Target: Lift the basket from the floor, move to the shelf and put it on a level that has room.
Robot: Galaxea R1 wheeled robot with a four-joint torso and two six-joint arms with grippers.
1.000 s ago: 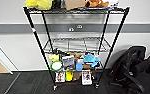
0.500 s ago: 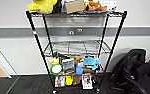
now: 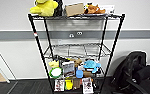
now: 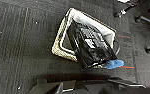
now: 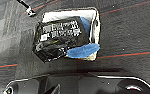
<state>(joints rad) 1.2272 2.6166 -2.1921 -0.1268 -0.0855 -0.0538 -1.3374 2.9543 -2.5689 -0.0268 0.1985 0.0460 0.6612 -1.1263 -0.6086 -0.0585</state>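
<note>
Basket sat on dark carpet, black bag and blue item overhanging rim. Shelf second level bare. Grippers' opening: could not tell.

The head view looks forward and tilted downward from high on the robot, facing the shelf square-on against a pale wall, near enough that the rack spans top to bottom. Dark carpet shows at its foot.

The left wrist view looks straight down at the carpet from close above, with the basket central and the robot's dark plate along one edge.

The right wrist view also looks straight down, close over the same basket from another side. Both wrist views share the basket, its black bag and the blue item.
</note>
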